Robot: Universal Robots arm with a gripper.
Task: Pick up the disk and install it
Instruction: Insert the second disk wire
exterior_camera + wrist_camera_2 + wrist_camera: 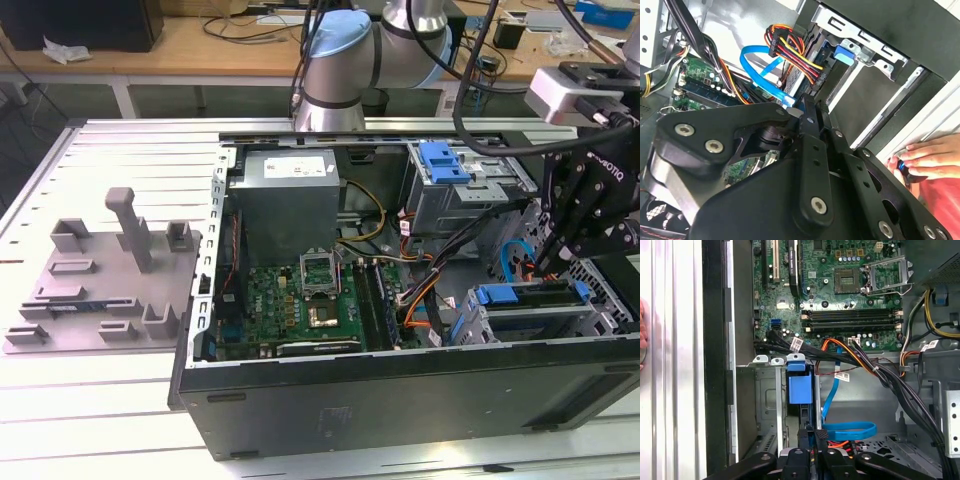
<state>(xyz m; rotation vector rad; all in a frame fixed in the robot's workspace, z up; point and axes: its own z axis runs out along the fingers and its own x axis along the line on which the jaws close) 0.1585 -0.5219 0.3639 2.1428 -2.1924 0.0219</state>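
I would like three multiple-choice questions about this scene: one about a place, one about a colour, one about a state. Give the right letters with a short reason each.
1. Where is the silver disk with the bright blue plastic carrier frame?
A) on the table
B) in the grey metal drive cage
C) on a plastic fixture

2. What colour is the flat looped data cable beside that cage?
A) red
B) white
C) blue

3. In what state is the black metal computer case?
A) open on one side
B) closed all round
C) wrapped in foil

Answers:
1 B, because in the first wrist view its blue frame stands in a slot of the cage.
2 C, because the loop is bright blue.
3 A, because the green motherboard lies in plain sight.
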